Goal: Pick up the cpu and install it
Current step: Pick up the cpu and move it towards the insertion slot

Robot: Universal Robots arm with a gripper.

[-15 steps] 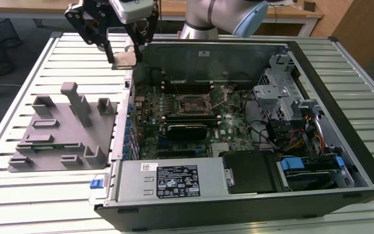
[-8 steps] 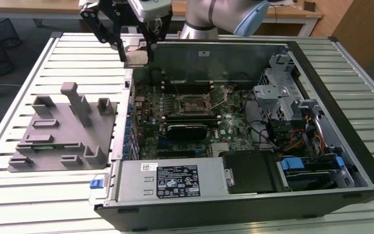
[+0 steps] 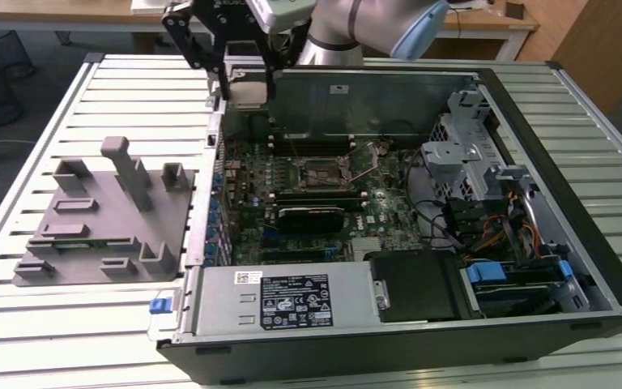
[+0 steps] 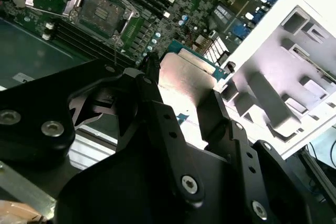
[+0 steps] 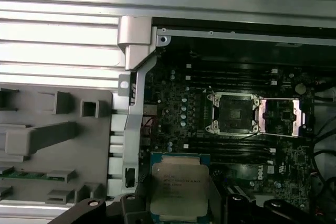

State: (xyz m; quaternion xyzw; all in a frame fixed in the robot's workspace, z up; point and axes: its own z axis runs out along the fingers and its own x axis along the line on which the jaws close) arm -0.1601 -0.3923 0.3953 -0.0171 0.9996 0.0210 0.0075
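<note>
Plainly, one cpu [image 5: 178, 192] hung in the air, pinched by two opposite edges between the jaws. One open socket [image 5: 233, 114] lay lower than the jaws and well apart from them, inside one computer case [image 3: 570, 267]. One grey tray [image 3: 106, 219] sat beside the case on the desk [image 3: 30, 324].

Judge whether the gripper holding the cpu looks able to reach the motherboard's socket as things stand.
Probably yes. The gripper holds the cpu above the case edge; the socket lies uncovered, its load plate swung aside, and nothing stands over it in the first wrist view.
</note>
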